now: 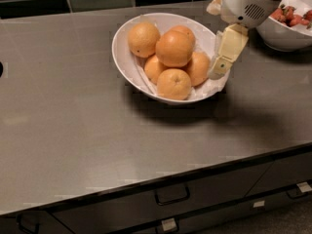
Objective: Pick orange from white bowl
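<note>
Gripper (217, 72) hangs at rim of glossy white bowl (125, 65).

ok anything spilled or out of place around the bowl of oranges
Nothing stands out. The white bowl sits level on the counter, the orange and other oranges piled inside. The gripper hangs at its right rim.

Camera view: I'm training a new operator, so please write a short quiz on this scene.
1. True or false: the gripper touches the orange.
2. Where is the gripper? A) over the drawers B) at the white bowl's right rim C) left of the bowl
3. Fill in: the orange lies on ___ of the other oranges.
Key: 1 false; 2 B; 3 top.
</note>
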Robot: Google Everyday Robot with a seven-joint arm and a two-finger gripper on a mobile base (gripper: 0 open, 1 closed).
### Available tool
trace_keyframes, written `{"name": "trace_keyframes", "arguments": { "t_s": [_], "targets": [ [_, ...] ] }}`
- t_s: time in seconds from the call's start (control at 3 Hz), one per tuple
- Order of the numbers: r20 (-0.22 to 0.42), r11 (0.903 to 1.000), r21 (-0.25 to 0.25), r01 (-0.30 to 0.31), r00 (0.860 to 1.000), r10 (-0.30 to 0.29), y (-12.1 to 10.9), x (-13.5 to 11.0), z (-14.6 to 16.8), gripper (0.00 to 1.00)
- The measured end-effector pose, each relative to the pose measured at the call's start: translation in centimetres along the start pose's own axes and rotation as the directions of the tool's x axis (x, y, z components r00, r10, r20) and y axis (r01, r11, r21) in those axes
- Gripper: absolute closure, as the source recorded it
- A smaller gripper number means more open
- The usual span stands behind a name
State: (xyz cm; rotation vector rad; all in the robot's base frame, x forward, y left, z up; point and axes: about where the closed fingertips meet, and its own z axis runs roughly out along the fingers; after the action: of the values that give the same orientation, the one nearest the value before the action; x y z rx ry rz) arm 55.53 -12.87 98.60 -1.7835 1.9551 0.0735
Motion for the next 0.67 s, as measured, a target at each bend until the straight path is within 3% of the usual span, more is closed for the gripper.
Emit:
{"name": "trace_keyframes", "arguments": {
  "t_s": [0.67],
  "targets": [
    [0.068, 0.9965, -0.072, 0.043, 0.997, -0.038, -1.7, -2.7, 3.7, 0.00]
  ]
}}
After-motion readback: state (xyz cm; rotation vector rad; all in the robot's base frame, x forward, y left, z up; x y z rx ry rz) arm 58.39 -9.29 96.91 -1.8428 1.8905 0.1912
